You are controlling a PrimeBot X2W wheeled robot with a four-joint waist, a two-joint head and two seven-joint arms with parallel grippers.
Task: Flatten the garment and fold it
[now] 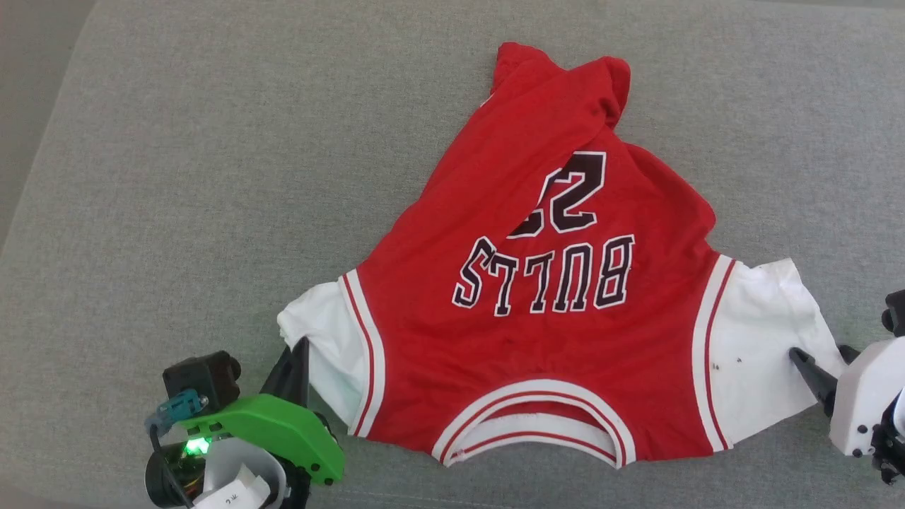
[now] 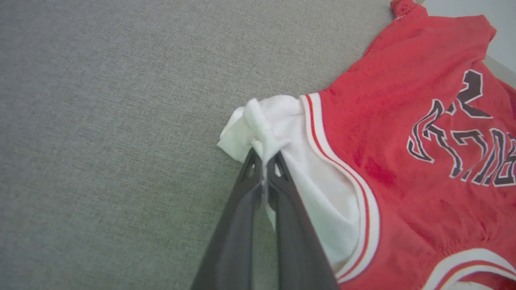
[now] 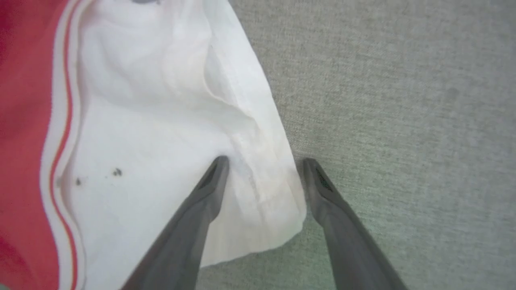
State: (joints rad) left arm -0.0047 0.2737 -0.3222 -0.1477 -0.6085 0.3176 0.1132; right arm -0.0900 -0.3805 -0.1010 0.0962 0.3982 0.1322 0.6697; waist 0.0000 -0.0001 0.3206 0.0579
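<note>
The garment (image 1: 537, 283) lies print-up on the grey cloth surface (image 1: 212, 177), collar at 6 o'clock in head view, hem crumpled over at 12. Your left gripper (image 2: 264, 159) is pinched tight on a small bunched bit of the white sleeve (image 2: 322, 173) at 8. Your right gripper (image 3: 264, 161) is spread, straddling the other sleeve (image 3: 161, 121) at 4 w/ nothing clamped. Pull now & only one side moves, so the shirt skews (or that thin pinch slips). Sleeve tension alone prob. won't clear the 12 o'clock fold.
</note>
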